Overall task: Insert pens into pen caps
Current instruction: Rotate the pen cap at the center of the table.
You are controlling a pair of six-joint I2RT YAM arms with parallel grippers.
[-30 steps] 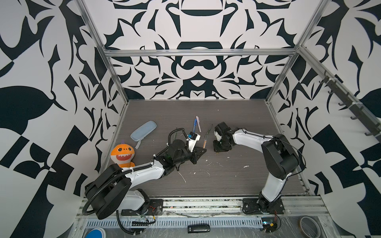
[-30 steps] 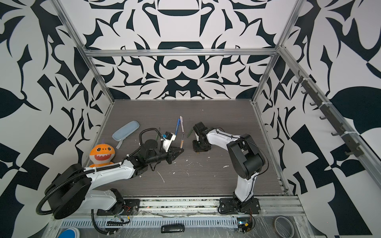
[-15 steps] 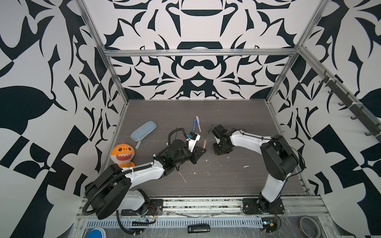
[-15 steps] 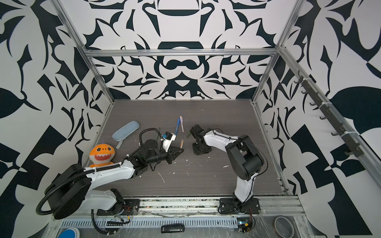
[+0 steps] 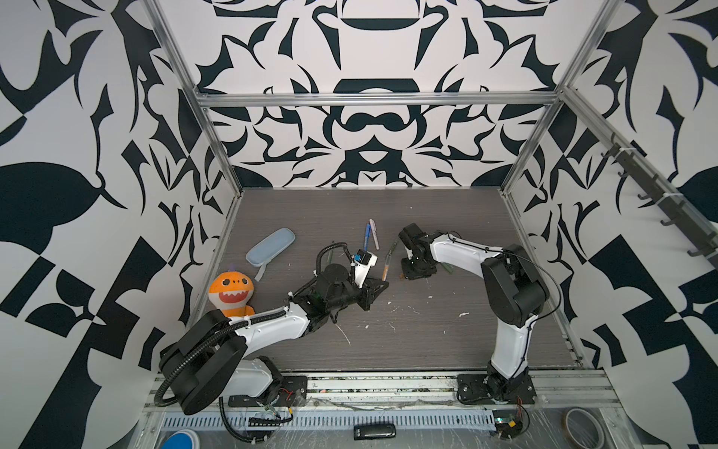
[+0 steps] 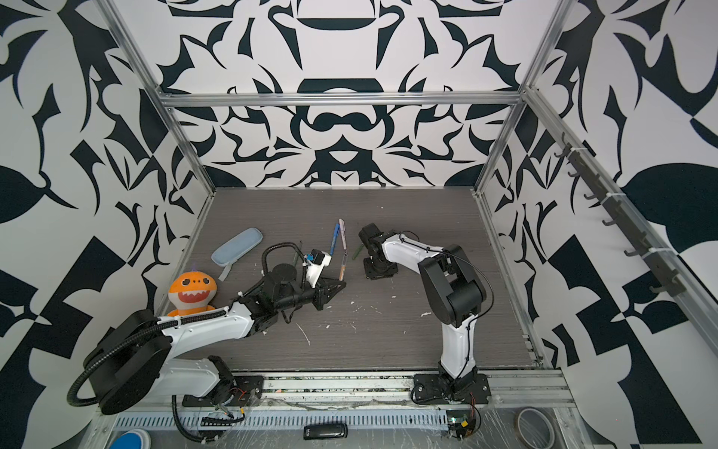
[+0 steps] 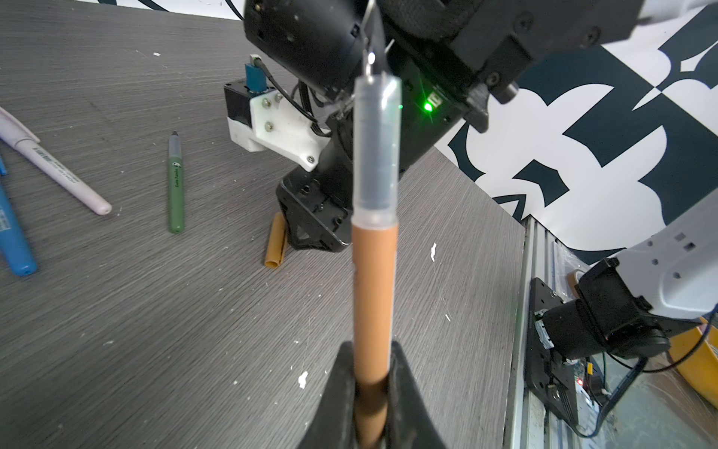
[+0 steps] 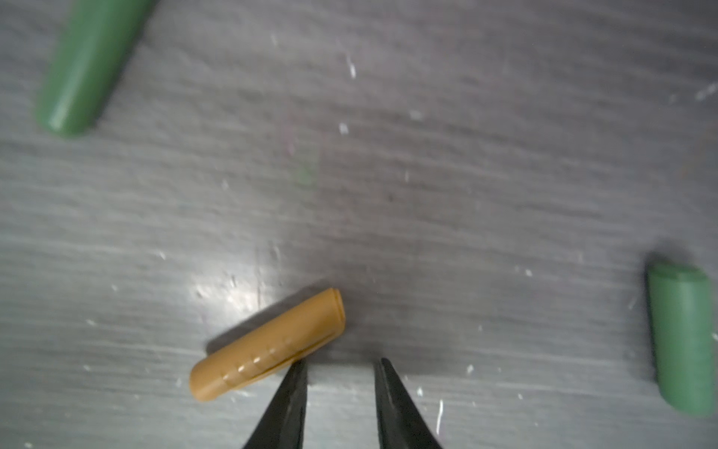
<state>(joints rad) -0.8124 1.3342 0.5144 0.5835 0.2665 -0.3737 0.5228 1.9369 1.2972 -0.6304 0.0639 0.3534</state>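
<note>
Top views: left gripper is raised over the grey wood-grain table, clamped on an orange-brown plastic marker pen. Right gripper points down at the table, near it. Blue plastic pen and pale pink plastic pen lie side by side further back. Pale blue oblong pencil case and orange plush shark toy are on the left arm's side.

Left wrist: jaws tight on the barrel, clear front section and tip exposed. Orange-brown plastic pen cap lies flat by the right gripper. Uncapped green plastic pen nearby.

Right wrist: jaws apart, nothing between. The cap lies just outside, against one fingertip. Green plastic cap well apart.
</note>
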